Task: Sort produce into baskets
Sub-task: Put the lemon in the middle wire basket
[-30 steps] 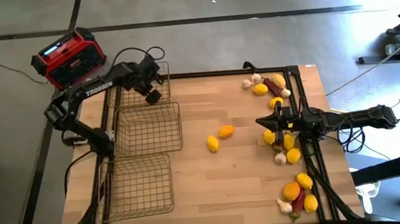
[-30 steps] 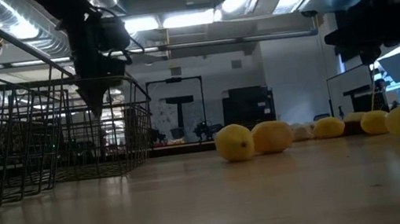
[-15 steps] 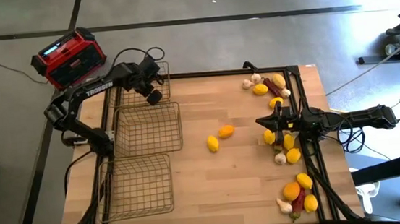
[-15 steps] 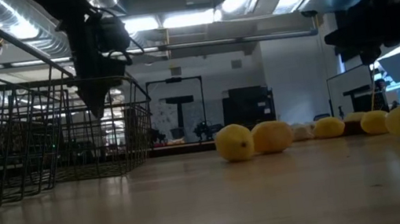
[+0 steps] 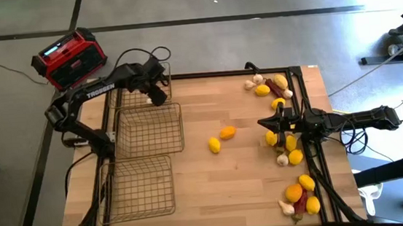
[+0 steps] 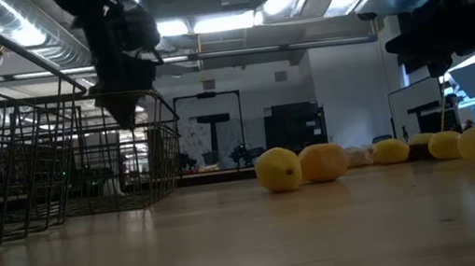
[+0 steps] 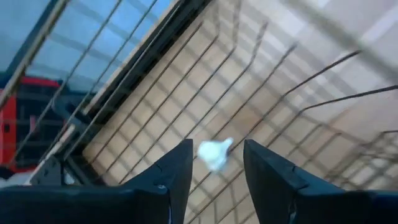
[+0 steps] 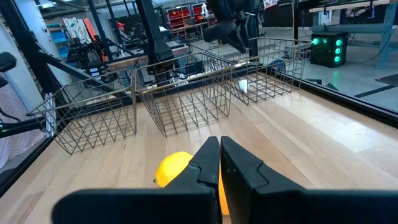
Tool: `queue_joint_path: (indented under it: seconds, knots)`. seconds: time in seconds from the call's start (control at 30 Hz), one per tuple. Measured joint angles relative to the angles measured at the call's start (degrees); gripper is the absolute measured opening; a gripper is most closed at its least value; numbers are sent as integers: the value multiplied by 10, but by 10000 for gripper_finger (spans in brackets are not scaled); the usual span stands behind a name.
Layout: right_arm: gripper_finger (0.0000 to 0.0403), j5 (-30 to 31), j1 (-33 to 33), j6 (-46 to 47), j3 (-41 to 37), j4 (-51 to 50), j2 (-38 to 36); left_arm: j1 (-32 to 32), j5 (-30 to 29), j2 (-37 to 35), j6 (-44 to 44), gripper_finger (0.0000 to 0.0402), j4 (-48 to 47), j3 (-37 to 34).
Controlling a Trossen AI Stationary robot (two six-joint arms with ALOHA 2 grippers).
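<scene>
A red-and-black box (image 5: 71, 58) sat on the floor off the counter's (image 5: 229, 176) far left corner, cables looping beside it. Three wire baskets lined the left edge: far basket (image 5: 132, 86), middle basket (image 5: 148, 130) and near basket (image 5: 141, 188). The left tool (image 5: 156, 96) hung over the far basket, fingers (image 7: 176, 171) spread, and a whitish garlic bulb (image 7: 214, 154) lay free between them on the mesh floor — pale, lumpy, with a short stem. In the right wrist view it showed as a small white spot (image 8: 243, 86) inside that basket. Two loose fruits sat mid-counter, a lemon (image 5: 214, 145) and an orange (image 5: 227, 133), just beside each other. The rest of the produce (image 5: 292, 156) — lemons, oranges, garlic, red chilies — was strung along the right edge, partly hidden by the right arm. The right tool (image 5: 270, 124) hovered there, fingers pressed together with nothing held; a lemon (image 8: 171, 168) lay half hidden behind them.
</scene>
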Motion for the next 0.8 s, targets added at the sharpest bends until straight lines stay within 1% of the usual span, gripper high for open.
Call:
queue_joint_path:
  seconds: [0.23, 0.47, 0.8]
  knots:
    - [16, 0, 0, 0, 0, 0, 0, -64, 0, 0, 0, 139, 1, 48]
    - [16, 0, 0, 0, 0, 0, 0, -142, 0, 0, 0, 139, 16, 78]
    - [16, 0, 0, 0, 0, 0, 0, -242, 0, 0, 14, 139, 127, 88]
